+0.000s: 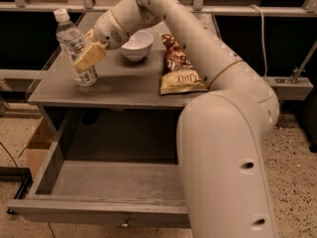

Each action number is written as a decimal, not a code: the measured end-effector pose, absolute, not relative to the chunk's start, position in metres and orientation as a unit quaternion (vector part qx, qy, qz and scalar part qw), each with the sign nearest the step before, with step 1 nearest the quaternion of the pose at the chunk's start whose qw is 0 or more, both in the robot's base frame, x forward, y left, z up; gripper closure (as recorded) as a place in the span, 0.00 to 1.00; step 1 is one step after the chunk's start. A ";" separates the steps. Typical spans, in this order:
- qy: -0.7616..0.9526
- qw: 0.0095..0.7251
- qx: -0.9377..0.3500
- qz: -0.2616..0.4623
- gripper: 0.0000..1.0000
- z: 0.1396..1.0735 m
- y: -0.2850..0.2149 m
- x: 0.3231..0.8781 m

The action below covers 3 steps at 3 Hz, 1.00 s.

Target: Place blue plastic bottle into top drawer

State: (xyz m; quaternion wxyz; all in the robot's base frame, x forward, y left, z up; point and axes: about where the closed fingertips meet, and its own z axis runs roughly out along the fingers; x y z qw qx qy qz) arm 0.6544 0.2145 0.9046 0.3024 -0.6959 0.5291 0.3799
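Note:
The blue plastic bottle (69,37), clear with a white cap and a pale label, stands slightly tilted at the left of the grey table top (124,90). My gripper (85,59) is at the bottle's lower half, with one tan finger (90,56) across its front, shut on it. The bottle's base is at or just above the table surface. The top drawer (94,211) is pulled open below the table and looks empty. Its small knob (125,223) shows on the front panel. My arm hides the drawer's right part.
A white bowl (137,43) sits behind the gripper. A brown snack bag (178,71) lies at the table's middle right. My arm's large lower link (228,167) fills the right foreground. A cardboard box (37,148) stands on the floor at left.

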 end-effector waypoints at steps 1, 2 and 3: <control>0.548 0.321 -0.685 0.358 1.00 0.936 0.199 0.633; 0.563 0.338 -0.669 0.349 1.00 0.943 0.182 0.610; 0.574 0.359 -0.655 0.335 1.00 0.950 0.164 0.585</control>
